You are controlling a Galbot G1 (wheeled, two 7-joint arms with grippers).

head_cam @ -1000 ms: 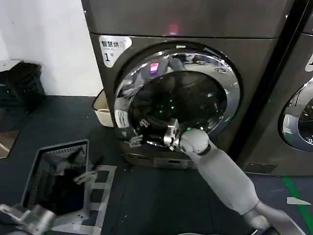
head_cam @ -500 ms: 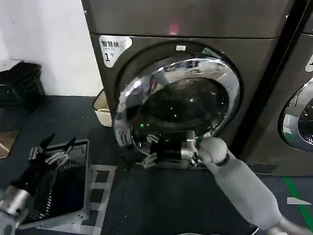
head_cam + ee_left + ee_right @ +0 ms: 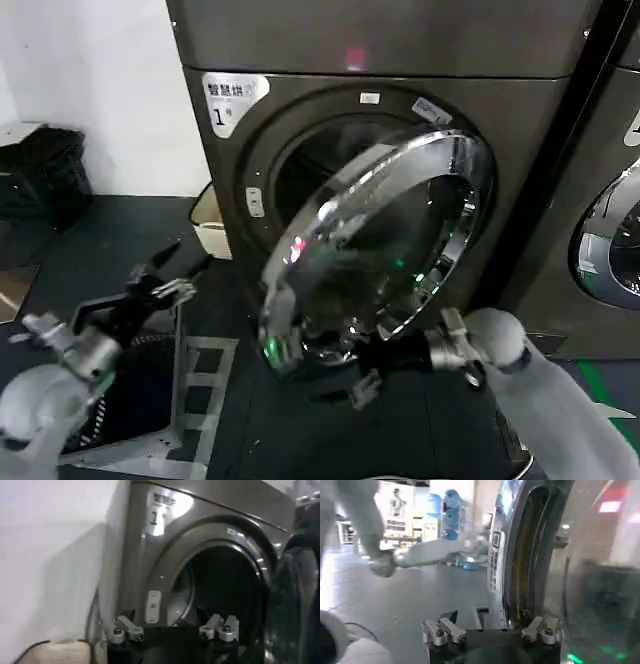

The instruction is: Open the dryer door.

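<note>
The dryer (image 3: 520,130), dark bronze-grey with a white "1" label (image 3: 228,100), shows its drum opening (image 3: 310,170). Its dryer door (image 3: 375,250), a chrome ring around dark glass, stands swung partly outward on its right-hand hinge. My right gripper (image 3: 365,365) sits at the door's lower free edge, open. In the right wrist view the door's rim (image 3: 507,580) with its white sticker runs between the spread fingers (image 3: 447,629). My left gripper (image 3: 165,275) hovers open to the left of the dryer, holding nothing. In the left wrist view it (image 3: 172,630) faces the drum opening (image 3: 225,590).
A second dark machine (image 3: 610,230) stands against the dryer on the right. A plastic basket (image 3: 130,400) lies on the dark floor under my left arm. A pale box (image 3: 210,220) sits by the dryer's left corner, and black crates (image 3: 40,180) stand by the white wall.
The door has swung from almost shut to partly open, its free edge coming outward and down with my right gripper. My left arm has risen from the lower left toward the dryer.
</note>
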